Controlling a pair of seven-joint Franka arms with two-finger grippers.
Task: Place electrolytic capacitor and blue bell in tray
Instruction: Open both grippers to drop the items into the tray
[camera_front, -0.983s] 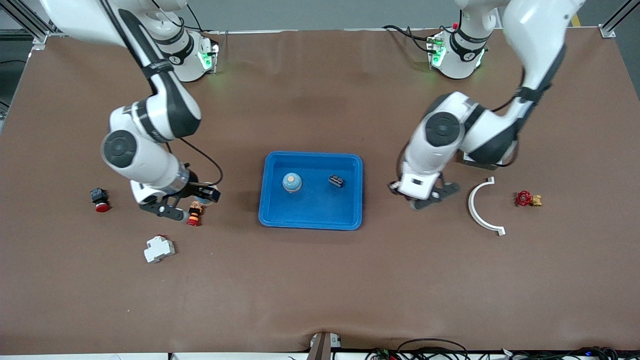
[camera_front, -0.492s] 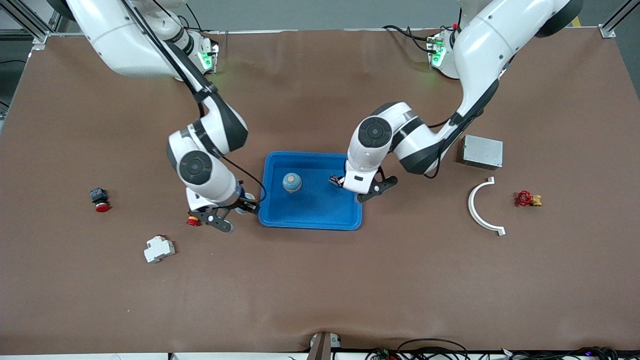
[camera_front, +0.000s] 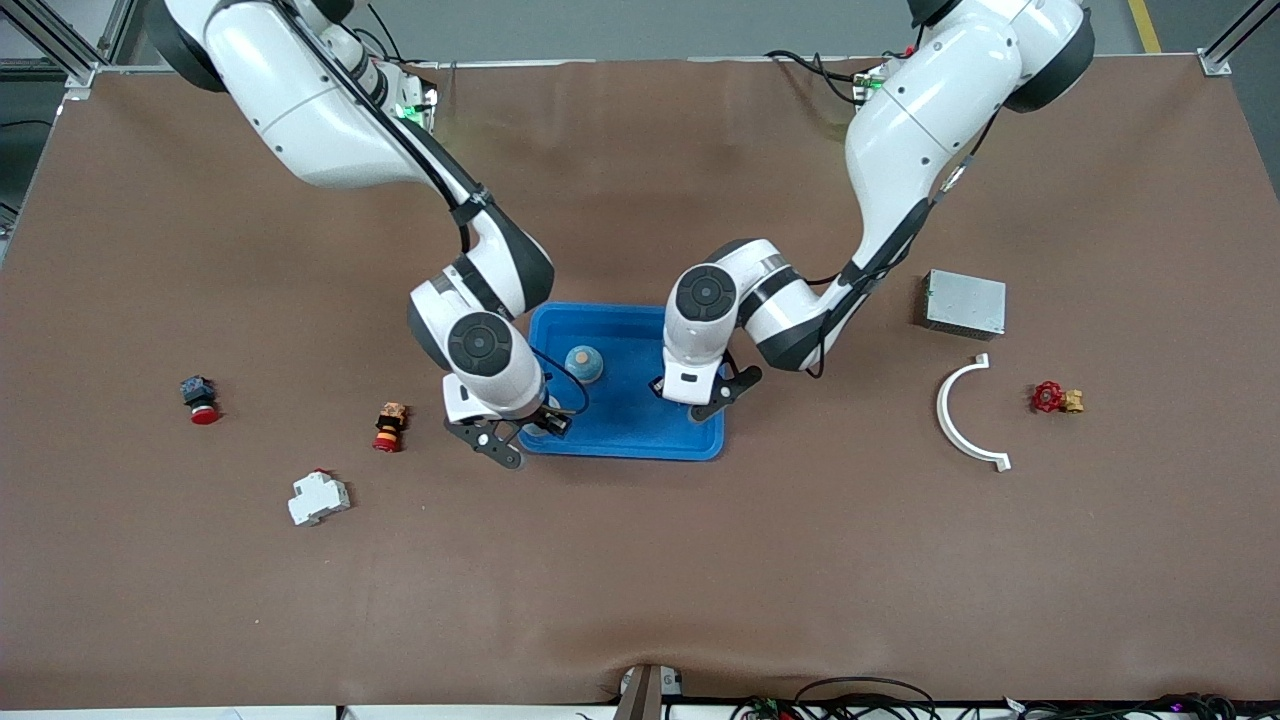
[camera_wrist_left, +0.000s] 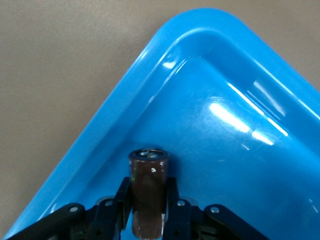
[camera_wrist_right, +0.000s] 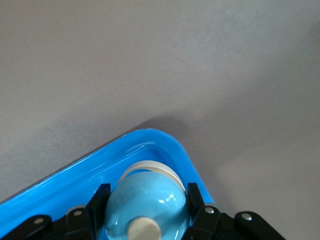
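Note:
The blue tray (camera_front: 630, 425) lies mid-table. My right gripper (camera_front: 524, 433) is shut on a light-blue bell (camera_front: 537, 427) with a white base, over the tray's corner at the right arm's end. In the right wrist view the bell (camera_wrist_right: 145, 205) fills the gap between the fingers (camera_wrist_right: 99, 197), above the tray's rim (camera_wrist_right: 75, 170). My left gripper (camera_front: 697, 392) is shut on a dark brown electrolytic capacitor, over the tray's end toward the left arm. In the left wrist view the capacitor (camera_wrist_left: 148, 192) is pinched between the fingers (camera_wrist_left: 120, 197) above the tray floor (camera_wrist_left: 215, 110).
A blue dome with an orange top (camera_front: 584, 363) sits in the tray. Toward the right arm's end lie an orange-red button (camera_front: 389, 427), a red push button (camera_front: 200, 400) and a white breaker (camera_front: 318, 497). Toward the left arm's end lie a grey metal box (camera_front: 965, 303), a white curved piece (camera_front: 962, 420) and a red valve (camera_front: 1050, 397).
Both arms have swung in from the table's ends to the tray. The right gripper carried the bell over the tray's corner; the left gripper now covers the black part in the tray.

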